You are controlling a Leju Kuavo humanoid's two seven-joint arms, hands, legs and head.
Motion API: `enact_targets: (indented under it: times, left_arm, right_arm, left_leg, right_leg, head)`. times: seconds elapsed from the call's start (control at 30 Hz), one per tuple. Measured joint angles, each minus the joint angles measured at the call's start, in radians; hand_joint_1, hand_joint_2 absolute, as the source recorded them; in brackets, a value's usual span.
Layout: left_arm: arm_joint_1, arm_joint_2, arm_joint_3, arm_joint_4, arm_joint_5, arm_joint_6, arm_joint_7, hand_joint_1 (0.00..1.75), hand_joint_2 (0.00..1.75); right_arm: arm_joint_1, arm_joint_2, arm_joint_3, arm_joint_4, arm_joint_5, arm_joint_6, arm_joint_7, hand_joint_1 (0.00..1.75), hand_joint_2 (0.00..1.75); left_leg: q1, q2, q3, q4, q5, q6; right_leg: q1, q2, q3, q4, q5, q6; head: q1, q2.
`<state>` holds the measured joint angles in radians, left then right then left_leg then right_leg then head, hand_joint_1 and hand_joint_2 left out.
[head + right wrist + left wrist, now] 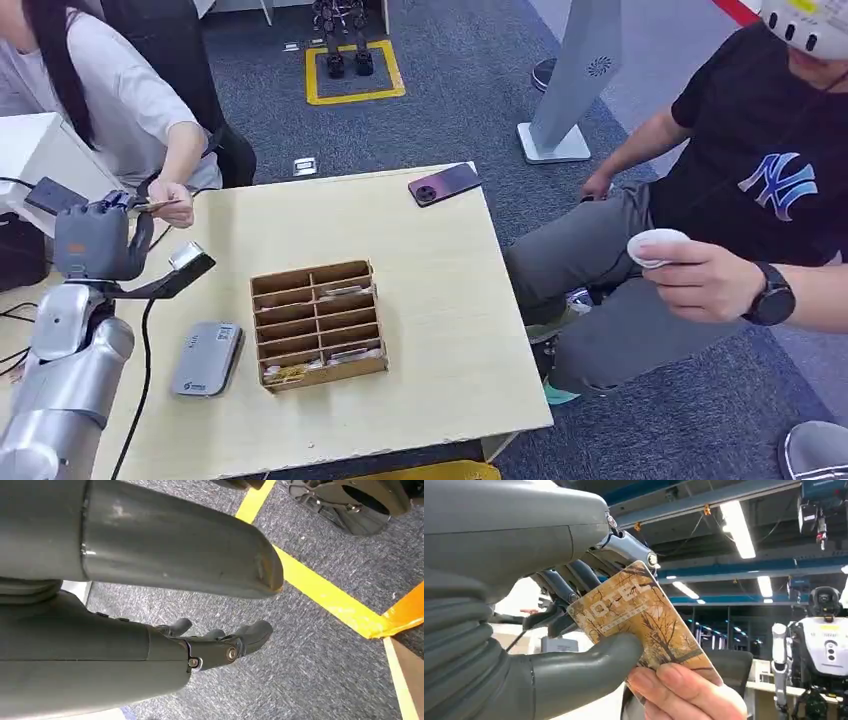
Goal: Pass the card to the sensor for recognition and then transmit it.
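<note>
Your left hand (95,240) is raised at the table's (440,330) near-left side, thumb and fingers (559,585) pinching the card (639,615). In the left wrist view the card is tan with a bare-tree print and pale block lettering, maybe "HOTEL", not sure. Its long axis runs diagonally away from your palm, free end toward the person's hand (684,690), which grips the far corner, so both of you hold it. In the head view the card (158,206) is a thin sliver between your fingers and that person's hand (172,200).

Your right hand (220,645) hangs over grey carpet by yellow floor tape (325,592), fingers loosely apart, holding nothing.

On the table near you lies the grey sensor (207,358), small label unreadable. Just beside it is a wooden divider box (318,322) with cards in its slots. At the far edge lies a dark phone (444,183). On your right a seated person in a black shirt with an "NY" logo (778,182) holds a white round object (655,246).
</note>
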<state>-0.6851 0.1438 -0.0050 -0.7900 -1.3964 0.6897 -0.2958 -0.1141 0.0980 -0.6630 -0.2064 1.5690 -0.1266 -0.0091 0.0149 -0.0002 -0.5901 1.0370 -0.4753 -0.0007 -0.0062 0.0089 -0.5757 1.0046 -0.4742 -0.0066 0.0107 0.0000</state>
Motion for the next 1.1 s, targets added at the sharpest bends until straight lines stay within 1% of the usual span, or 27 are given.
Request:
enact_targets:
  times: [0.1,0.17,0.4,0.6,1.1]
  left_arm:
    - [-0.005,-0.005,0.005,0.028,0.163,-0.002,-0.095,1.75,1.75]
    - [-0.006,-0.005,0.01,0.042,0.198,-0.002,-0.115,1.75,1.75]
    - [-0.006,0.005,0.013,0.068,0.237,-0.003,-0.122,1.75,1.75]
    - [-0.006,0.007,0.013,0.076,0.242,-0.002,-0.133,1.75,1.75]
    - [-0.005,0.007,0.013,0.076,0.255,-0.001,-0.133,1.75,1.75]
  right_arm:
    - [0.002,0.0,0.0,0.0,-0.004,-0.006,0.0,0.0,0.0]
    - [0.004,0.0,0.0,0.0,-0.003,-0.006,0.0,0.0,0.0]
    - [0.008,0.0,0.0,0.001,-0.003,-0.007,0.0,0.0,0.0]
    - [0.01,0.0,0.0,0.001,-0.003,-0.007,0.0,0.0,0.0]
    - [0.012,0.0,0.0,0.001,-0.003,-0.007,0.0,0.0,0.0]
  left_leg:
    - [0.0,0.0,-0.001,0.0,0.0,0.0]
    - [0.0,0.0,-0.001,0.0,0.0,0.0]
    - [0.0,0.0,-0.001,0.0,0.0,0.0]
    - [0.0,0.0,-0.001,0.0,0.0,0.0]
    - [0.0,0.0,-0.001,0.0,0.0,0.0]
  right_leg:
    - [0.0,0.0,0.0,0.0,0.0,0.0]
    - [0.0,0.0,0.0,0.0,0.0,0.0]
    - [0.0,0.0,0.0,0.0,0.0,0.0]
    - [0.0,0.0,0.0,0.0,0.0,0.0]
    - [0.0,0.0,0.0,0.0,0.0,0.0]
  head:
    - [0.001,0.0]
    - [0.0,0.0]
    - [0.0,0.0]
    - [0.0,0.0]
    - [0.0,0.0]
